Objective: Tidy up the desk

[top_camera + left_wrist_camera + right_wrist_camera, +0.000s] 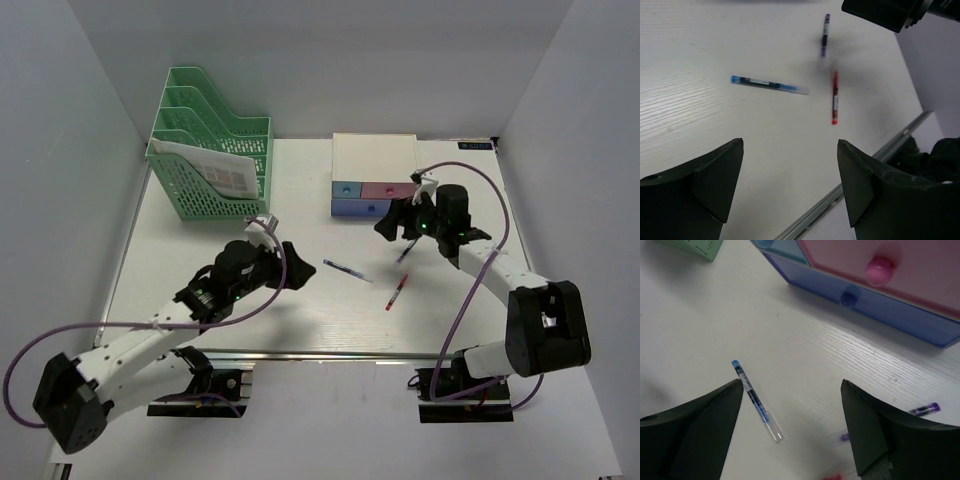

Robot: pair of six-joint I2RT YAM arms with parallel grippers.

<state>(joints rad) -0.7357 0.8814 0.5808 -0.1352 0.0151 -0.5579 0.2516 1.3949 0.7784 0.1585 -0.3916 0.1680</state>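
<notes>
The white desk (330, 322) holds three loose pens near its middle: a blue pen (347, 270), a red pen (397, 292) and a purple pen (404, 254). My left gripper (290, 265) is open and empty, hovering left of the blue pen; its view shows the blue pen (769, 84), the red pen (834, 97) and the purple pen (824, 35) ahead. My right gripper (398, 222) is open and empty, above the desk just in front of the drawer box, over the purple pen (925, 409). The blue pen (757, 401) lies by its left finger.
A small white drawer box (372, 175) with pink (890, 265) and blue (855, 297) drawers stands at the back. A green file rack (212, 155) holding papers stands at the back left. A metal rail (860, 180) runs along the front edge. Grey walls enclose the desk.
</notes>
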